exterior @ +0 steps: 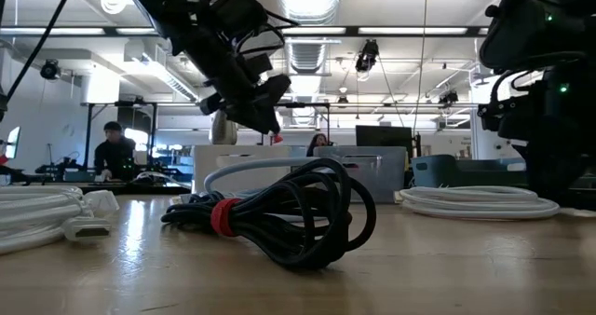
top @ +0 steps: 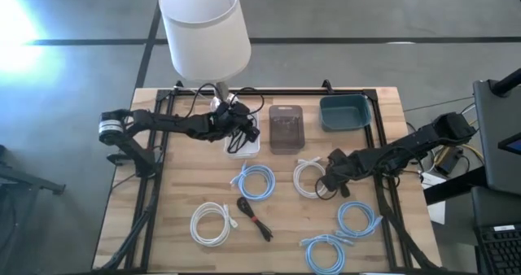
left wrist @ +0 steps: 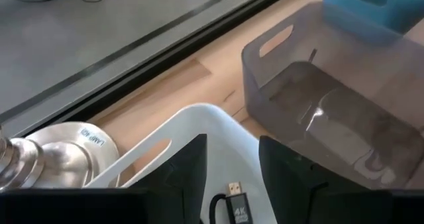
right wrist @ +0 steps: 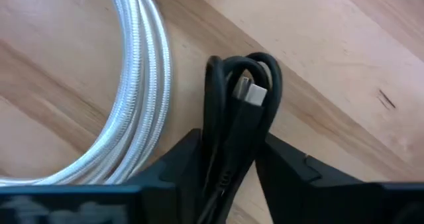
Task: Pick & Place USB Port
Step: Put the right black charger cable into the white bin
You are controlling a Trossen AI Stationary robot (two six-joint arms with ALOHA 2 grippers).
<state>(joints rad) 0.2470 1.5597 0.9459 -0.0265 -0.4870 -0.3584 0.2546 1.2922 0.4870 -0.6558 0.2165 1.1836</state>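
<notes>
black usb cable [right wrist: 242, 111], folded into a small bundle with a silver plug showing among its loops, sits between the right gripper's [right wrist: 228, 164] two dark fingers, which press against its sides in a pinch; the bundle lies low over the wooden table [top: 163, 202], just beside a coil of white braided cable [right wrist: 132, 98]. from above, that gripper [top: 332, 180] is at the table's right half, next to the white coil [top: 308, 177]. the left gripper [left wrist: 232, 177] hovers over the white bin [left wrist: 199, 124] at the back of the table, its fingers spread apart with nothing between them, and a second black usb plug [left wrist: 233, 201] lies in the bin below it. beside the white bin stands a smoky clear bin [top: 286, 128], then a teal bin [top: 345, 112]. a lamp with a white shade [top: 204, 27] stands behind the white bin. blue coils [top: 256, 181] and another black cable with a red tie [top: 252, 214] lie toward the front
</notes>
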